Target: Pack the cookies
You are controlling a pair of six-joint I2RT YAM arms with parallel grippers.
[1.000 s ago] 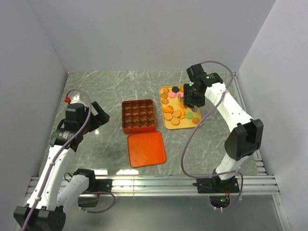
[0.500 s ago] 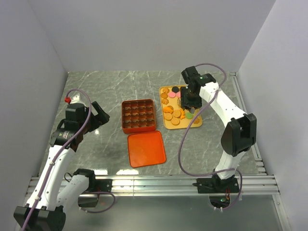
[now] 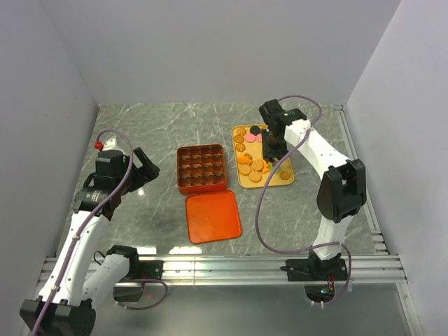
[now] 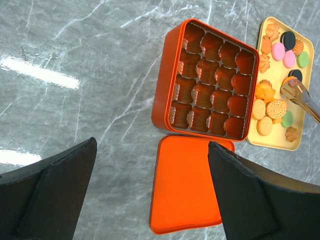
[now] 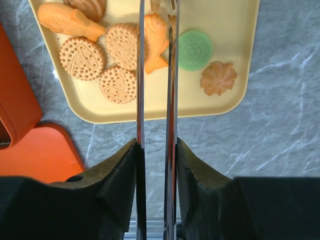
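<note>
The cookies (image 3: 252, 166) lie loose on a yellow tray (image 3: 283, 179), mostly orange-tan with a few pink, green and black. My right gripper (image 3: 273, 145) hangs over the tray, shut on metal tongs (image 5: 140, 75). In the right wrist view the gripper (image 5: 156, 145) points the tong blades across the tray (image 5: 225, 30). An orange fish-shaped cookie (image 5: 156, 42) sits between the blades; I cannot tell if it is pinched. My left gripper (image 3: 140, 168) is open and empty, left of the orange-red gridded box (image 3: 202, 189), whose cells hold no cookies.
The flat orange-red lid (image 3: 213, 215) lies on the table just in front of the box. In the left wrist view my left gripper (image 4: 152, 145) frames the lid (image 4: 187, 185), the box (image 4: 161, 100), the tray (image 4: 276, 141) and the tongs (image 4: 300, 95). White walls close in three sides.
My right gripper with the tongs has moved a little left and down over the tray, and its forearm has swung in. The left arm has not moved.
</note>
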